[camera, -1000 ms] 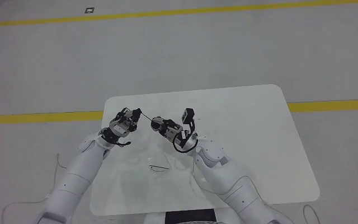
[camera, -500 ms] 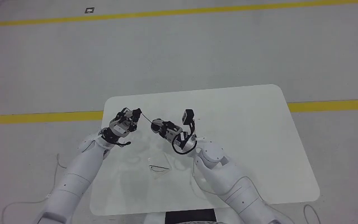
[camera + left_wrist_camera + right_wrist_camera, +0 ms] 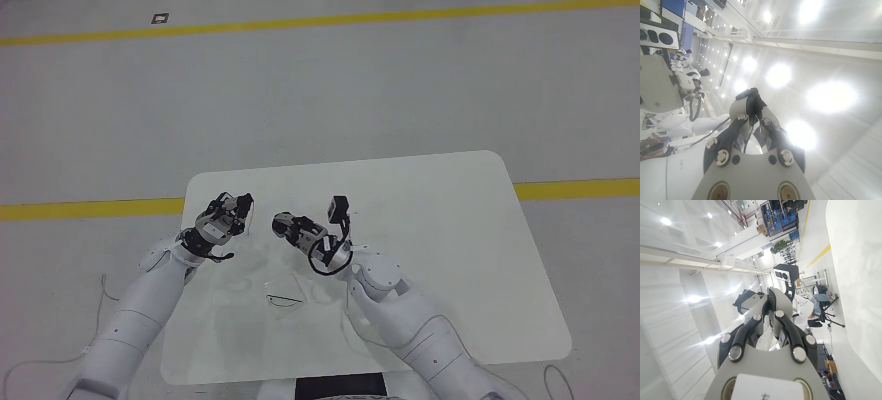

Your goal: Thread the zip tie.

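My left gripper [image 3: 243, 206] hangs above the white table's [image 3: 450, 250] rear left part, shut on a thin black zip tie [image 3: 753, 106]. In the left wrist view the tie sits between the fingertips of the left gripper [image 3: 753, 94], and its strap runs back toward the palm. My right gripper [image 3: 279, 223] is a short gap away, tips facing the left one. In the right wrist view the right gripper [image 3: 770, 292] has its ribbed pads [image 3: 770, 306] pressed together, and I see nothing between them. The left gripper [image 3: 741, 303] shows just beyond it.
A second black zip tie [image 3: 284, 299] lies flat on the table nearer the front edge, below both arms. The right half of the table is bare white surface. Yellow floor lines [image 3: 90, 209] run behind the table.
The thin black strand that spanned the gap between the two grippers no longer shows in the top view. The right gripper has dropped slightly.
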Available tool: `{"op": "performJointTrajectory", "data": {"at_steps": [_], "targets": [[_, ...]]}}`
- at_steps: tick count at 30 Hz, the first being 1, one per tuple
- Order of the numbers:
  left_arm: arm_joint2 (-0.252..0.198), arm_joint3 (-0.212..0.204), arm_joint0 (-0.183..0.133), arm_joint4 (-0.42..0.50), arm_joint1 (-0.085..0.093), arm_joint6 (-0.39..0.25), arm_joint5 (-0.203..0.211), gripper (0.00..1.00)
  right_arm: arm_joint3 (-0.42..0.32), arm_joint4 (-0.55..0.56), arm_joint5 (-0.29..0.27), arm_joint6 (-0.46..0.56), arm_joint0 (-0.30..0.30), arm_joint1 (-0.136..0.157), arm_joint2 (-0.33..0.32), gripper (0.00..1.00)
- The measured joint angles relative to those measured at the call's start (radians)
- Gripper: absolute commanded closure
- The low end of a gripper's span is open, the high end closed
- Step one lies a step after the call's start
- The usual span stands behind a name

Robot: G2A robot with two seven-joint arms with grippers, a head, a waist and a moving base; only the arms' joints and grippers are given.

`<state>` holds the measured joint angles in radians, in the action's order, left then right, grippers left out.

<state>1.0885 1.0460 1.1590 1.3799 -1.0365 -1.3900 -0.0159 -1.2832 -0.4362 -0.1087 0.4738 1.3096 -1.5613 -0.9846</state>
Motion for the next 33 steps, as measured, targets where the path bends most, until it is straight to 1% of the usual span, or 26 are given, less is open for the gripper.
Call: {"op": "performJointTrajectory", "data": {"at_steps": [10,11,12,14,25,27,29,33], "targets": [[0.000,0.000,0.000,0.000,0.000,0.000,0.000,1.00,-0.011,-0.003,-0.010,-0.012,0.008,0.006,-0.009,1.00],[0.000,0.000,0.000,0.000,0.000,0.000,0.000,1.00,-0.015,0.002,-0.017,-0.015,0.009,0.007,-0.010,0.71],[0.000,0.000,0.000,0.000,0.000,0.000,0.000,1.00,-0.020,0.011,-0.025,-0.014,0.010,0.009,-0.011,0.00],[0.000,0.000,0.000,0.000,0.000,0.000,0.000,1.00,-0.027,0.027,-0.036,-0.009,0.011,0.011,-0.011,0.00],[0.000,0.000,0.000,0.000,0.000,0.000,0.000,1.00,-0.028,0.031,-0.036,-0.012,0.012,0.011,-0.012,0.00],[0.000,0.000,0.000,0.000,0.000,0.000,0.000,1.00,-0.040,0.064,-0.043,-0.023,0.019,0.016,-0.018,0.00],[0.000,0.000,0.000,0.000,0.000,0.000,0.000,1.00,-0.065,0.134,-0.057,-0.035,0.032,0.026,-0.033,0.00],[0.000,0.000,0.000,0.000,0.000,0.000,0.000,1.00,-0.140,0.259,-0.103,-0.047,0.079,0.050,-0.080,0.00]]}}
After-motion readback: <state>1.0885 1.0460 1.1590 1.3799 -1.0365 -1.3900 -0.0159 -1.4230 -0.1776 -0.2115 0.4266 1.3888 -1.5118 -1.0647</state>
